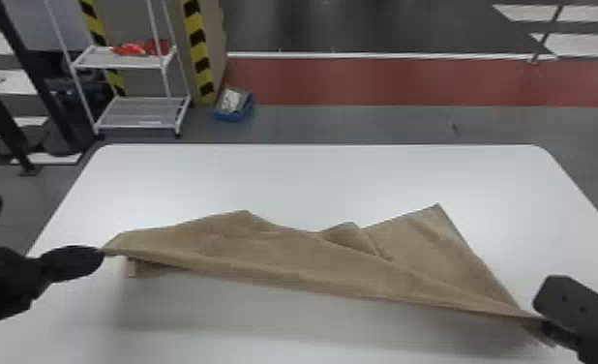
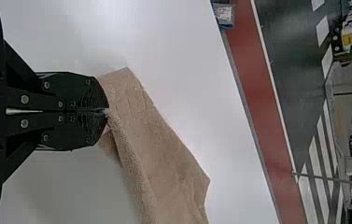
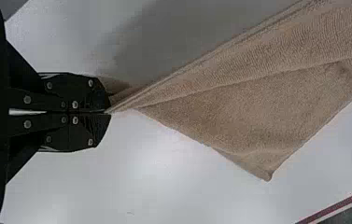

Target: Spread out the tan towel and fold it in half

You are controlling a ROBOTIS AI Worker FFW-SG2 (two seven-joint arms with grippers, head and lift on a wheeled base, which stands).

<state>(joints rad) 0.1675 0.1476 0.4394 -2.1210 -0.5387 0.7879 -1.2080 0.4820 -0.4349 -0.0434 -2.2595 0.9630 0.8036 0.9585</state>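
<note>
Tan towel [image 1: 283, 256] lies partly bunched on the white bench [image 1: 312, 179], operator, stretched crosswise between your two grippers. Left gripper [image 1: 98, 252]: clenched on the towel's left end, just inside the bench's left edge. Right gripper [image 1: 545, 324]: clenched on the opposite end, toward the bench's near right corner. Side facing you runs nearly straight between them, slanting nearer you at the right, a shadow along the bench below it. Far side uneven: a blunt peak left of middle, a small raised fold, then a sharp corner pointing to the bench's far edge. Small flap tucked under near the left end.

In the left wrist view, your left gripper [image 2: 107, 110] has its fingers together on the cloth. Right wrist view, same for your right gripper [image 3: 109, 112]; creases fan out from its fingertips.
</note>
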